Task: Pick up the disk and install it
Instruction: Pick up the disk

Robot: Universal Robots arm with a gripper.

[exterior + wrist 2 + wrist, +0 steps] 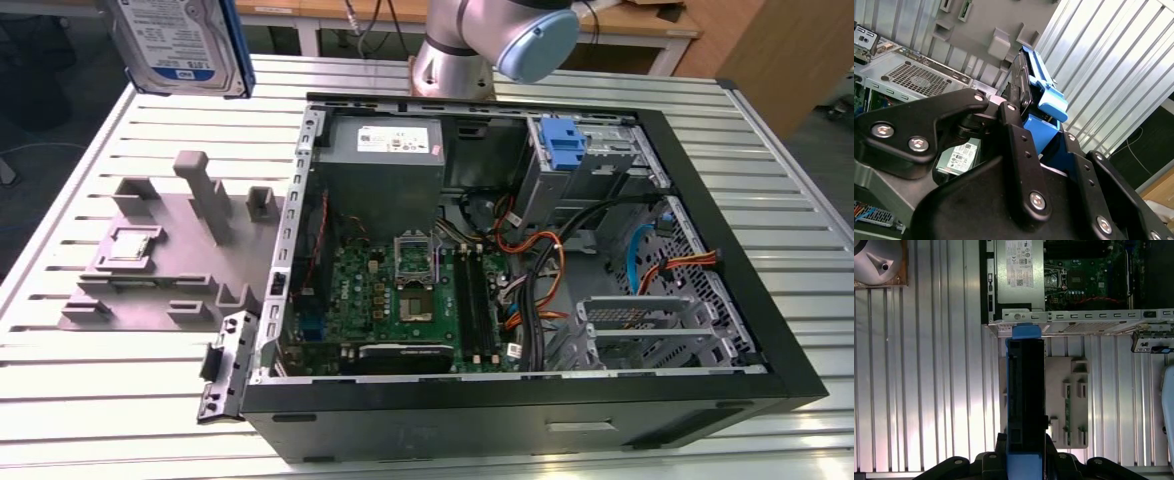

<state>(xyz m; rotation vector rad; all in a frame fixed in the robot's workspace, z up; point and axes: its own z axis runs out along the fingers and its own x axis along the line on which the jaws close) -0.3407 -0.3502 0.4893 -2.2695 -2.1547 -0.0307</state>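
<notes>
Because the disk (180,45) has to go into the open computer case (747,330) and not lie on the table (107,400), it is held up in the air, at the exterior view's upper left, outside the case and well above the slatted surface. Its white-and-blue label is turned toward that camera and its flat faces stand upright rather than level. This pose is judged to suit an edge-first entry into a narrow bay. The gripper (1039,125) is clenched on the disk: in the second wrist view the black fingers (1019,150) are pressed against the drive's sides, just where the blue bracket (1049,97) wraps its edge, so that the load is taken by the frame and the label face is left free. In the first wrist view the disk is seen edge-on, running away from the gripper, with the grey fixture (1074,400) lying on the table beneath it and the wall of the case just beyond its far end. From this it is judged that the pick-up is done and the installing is not, as no part of the disk is inside the case. Within the case the power-supply box (387,140) is seated in the far corner, and beside it, toward the exterior view's right, a metal cage (607,150) with a blue latch (563,145) is mounted. Whether that cage is the intended bay cannot be told.
</notes>
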